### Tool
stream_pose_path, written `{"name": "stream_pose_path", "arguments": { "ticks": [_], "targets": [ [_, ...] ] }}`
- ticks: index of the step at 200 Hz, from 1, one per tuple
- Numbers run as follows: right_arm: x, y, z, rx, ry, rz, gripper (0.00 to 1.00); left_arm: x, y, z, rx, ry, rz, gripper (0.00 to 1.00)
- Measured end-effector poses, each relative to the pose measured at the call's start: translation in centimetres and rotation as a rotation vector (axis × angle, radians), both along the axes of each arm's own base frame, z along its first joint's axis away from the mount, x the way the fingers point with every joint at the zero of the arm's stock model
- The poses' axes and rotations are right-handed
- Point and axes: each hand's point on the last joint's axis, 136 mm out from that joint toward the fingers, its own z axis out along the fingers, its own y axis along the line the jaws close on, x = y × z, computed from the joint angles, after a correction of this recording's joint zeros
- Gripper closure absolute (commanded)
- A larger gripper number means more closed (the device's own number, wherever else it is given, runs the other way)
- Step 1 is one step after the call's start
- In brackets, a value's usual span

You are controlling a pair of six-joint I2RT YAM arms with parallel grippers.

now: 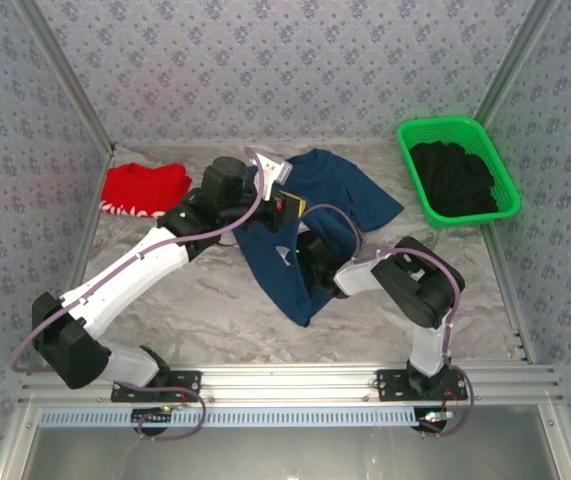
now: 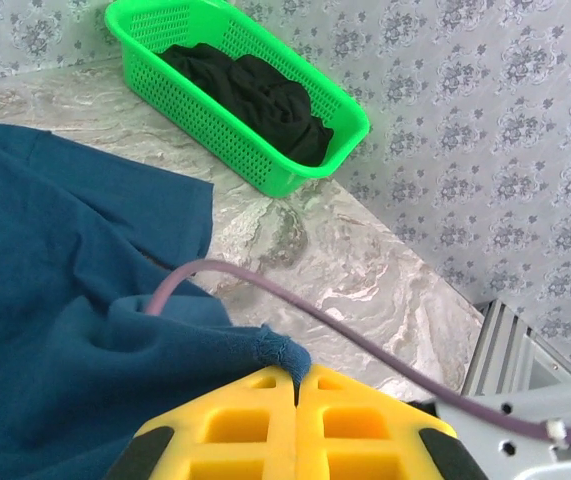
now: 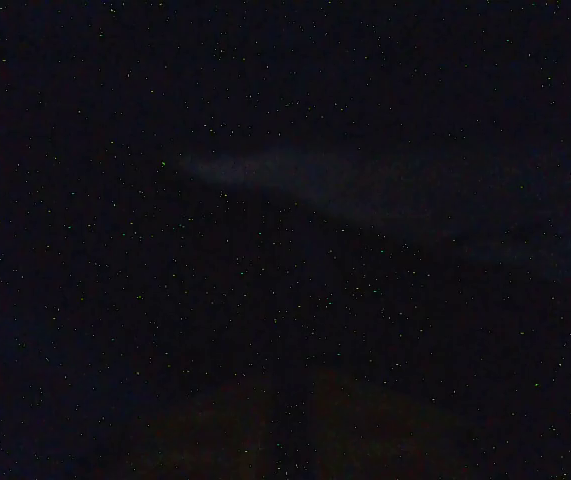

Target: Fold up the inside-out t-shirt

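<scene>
Cloth covered the middle of the marble tabletop (image 1: 215,300): the navy t-shirt (image 1: 335,195) lay rumpled there, one sleeve spread toward the far right and its body trailing down to a point toward the near edge. A small pale tag (image 1: 283,254) sat on the shirt near its middle, and whatever was printed on it was too small to read.

The left arm (image 1: 135,270) reached in from the near left. Its left end effector (image 1: 287,203) hung over the shirt's upper part. In the left wrist view, its yellow fingers (image 2: 235,425) were pressed together with a bunched edge of the shirt pinched between their tips. A purple cable (image 2: 365,340) crossed just above them.

The right arm (image 1: 410,280) bent in from the right. Its right end effector (image 1: 313,258) was pushed down into the shirt's folds. The right wrist view was almost black, so I could not tell whether its jaws were open or closed.

A red garment (image 1: 145,188) lay folded at the far left, apart from the shirt. White markings ran along its near edge, but they were not legible. A green basket (image 1: 410,170) stood at the far right, holding black clothing (image 1: 453,178). No brand name could be read on anything.
</scene>
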Motion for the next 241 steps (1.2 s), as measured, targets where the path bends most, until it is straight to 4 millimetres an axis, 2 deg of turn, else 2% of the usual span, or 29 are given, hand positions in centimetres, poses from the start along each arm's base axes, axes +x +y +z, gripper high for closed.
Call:
{"name": "stream_pose_path", "arguments": {
  "ticks": [18, 59, 79, 100, 126, 171, 209, 224, 241],
  "targets": [
    [0.0, 0.7, -0.5, -0.033, 0.002, 0.005, 0.79, 0.1, -0.5, 0.7, -0.007, -0.010, -0.002, 1.00],
    [0.1, 2.7, 0.2, -0.099, -0.053, 0.033, 0.73, 0.8, -1.8, 1.8, 0.016, -0.046, 0.022, 1.00],
    [-0.1, 3.4, 0.3, -0.117, -0.060, 0.052, 0.70, 0.9, -1.8, 1.8, 0.034, -0.057, 0.035, 1.00],
    [0.9, 3.7, 0.2, -0.128, -0.050, 0.044, 0.69, 0.8, -1.8, 1.6, 0.041, -0.056, 0.026, 1.00],
    [3.1, 3.2, 0.5, -0.098, -0.016, -0.003, 0.67, -0.3, -2.0, 1.8, 0.016, -0.045, -0.020, 1.00],
    [6.4, 1.0, 1.6, 0.011, 0.020, -0.128, 0.64, -4.2, -1.9, 3.6, -0.064, -0.032, -0.118, 1.00],
    [7.4, -0.3, 1.3, 0.065, 0.059, -0.157, 0.59, -6.2, -1.7, 5.2, -0.094, -0.061, -0.159, 1.00],
    [7.4, -0.6, 1.2, 0.083, 0.063, -0.149, 0.58, -6.1, -1.3, 5.2, -0.077, -0.077, -0.137, 1.00],
    [6.3, -1.5, 1.0, 0.093, 0.074, -0.138, 0.57, -5.6, -0.7, 4.8, -0.045, -0.091, -0.094, 1.00]
  ]
}}
